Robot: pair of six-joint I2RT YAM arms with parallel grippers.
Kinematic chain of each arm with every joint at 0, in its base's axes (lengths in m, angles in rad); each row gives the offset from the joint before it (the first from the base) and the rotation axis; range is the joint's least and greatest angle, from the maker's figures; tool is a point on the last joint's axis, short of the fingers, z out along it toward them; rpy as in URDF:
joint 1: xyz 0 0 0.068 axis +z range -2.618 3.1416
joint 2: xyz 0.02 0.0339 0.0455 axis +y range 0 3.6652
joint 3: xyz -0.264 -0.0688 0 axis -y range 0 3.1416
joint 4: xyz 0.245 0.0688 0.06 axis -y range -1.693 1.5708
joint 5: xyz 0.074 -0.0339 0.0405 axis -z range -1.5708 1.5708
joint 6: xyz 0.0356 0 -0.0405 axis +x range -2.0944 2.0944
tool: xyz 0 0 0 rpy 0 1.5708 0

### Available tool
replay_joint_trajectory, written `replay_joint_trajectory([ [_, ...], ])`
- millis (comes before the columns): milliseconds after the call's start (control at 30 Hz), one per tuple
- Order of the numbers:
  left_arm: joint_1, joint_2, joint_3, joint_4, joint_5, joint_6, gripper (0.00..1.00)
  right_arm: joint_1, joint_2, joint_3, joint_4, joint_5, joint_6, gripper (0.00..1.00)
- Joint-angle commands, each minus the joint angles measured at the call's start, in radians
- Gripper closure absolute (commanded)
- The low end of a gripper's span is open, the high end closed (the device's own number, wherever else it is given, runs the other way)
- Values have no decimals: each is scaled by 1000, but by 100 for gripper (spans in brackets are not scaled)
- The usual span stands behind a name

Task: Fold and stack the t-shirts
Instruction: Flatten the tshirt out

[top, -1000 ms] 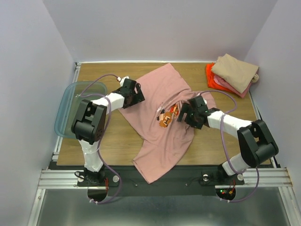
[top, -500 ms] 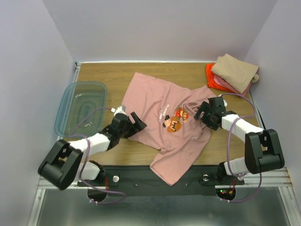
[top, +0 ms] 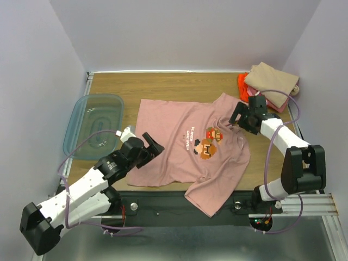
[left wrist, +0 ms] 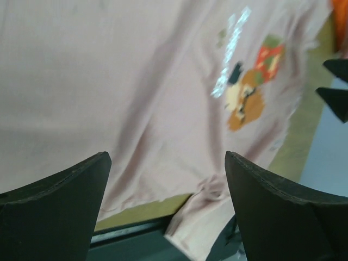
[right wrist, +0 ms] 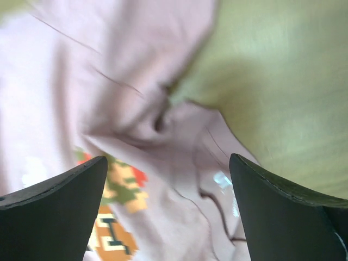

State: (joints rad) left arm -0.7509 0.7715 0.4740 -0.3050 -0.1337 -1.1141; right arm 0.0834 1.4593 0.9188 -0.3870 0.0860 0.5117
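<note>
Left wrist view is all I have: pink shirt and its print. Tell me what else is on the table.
Observer: A stack of folded shirts sits in the far right corner, with a tan t-shirt on top.
Operator: Now the left side.
Observer: A clear teal bin lies at the left edge, apart from the pink t-shirt.
Operator: Report the other arm.
Observer: The right arm holds its jaws open over a bunched fold at the shirt's far right side.

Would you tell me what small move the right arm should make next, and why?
Probably lower the open right gripper onto the rumpled fold beneath it and tug it flat: the pink t-shirt lies print-up but bunched there.
</note>
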Motion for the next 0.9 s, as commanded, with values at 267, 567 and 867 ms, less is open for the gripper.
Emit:
replay_joint_trajectory([
  [267, 246, 434, 412, 108, -78, 335, 2, 19, 333, 397, 5, -12, -154, 0],
  [567, 364, 955, 764, 104, -64, 444, 2, 59, 685, 735, -21, -8, -272, 0],
  [867, 455, 1278, 965, 64, -35, 514, 2, 59, 1018, 1112, -53, -140, -495, 0],
])
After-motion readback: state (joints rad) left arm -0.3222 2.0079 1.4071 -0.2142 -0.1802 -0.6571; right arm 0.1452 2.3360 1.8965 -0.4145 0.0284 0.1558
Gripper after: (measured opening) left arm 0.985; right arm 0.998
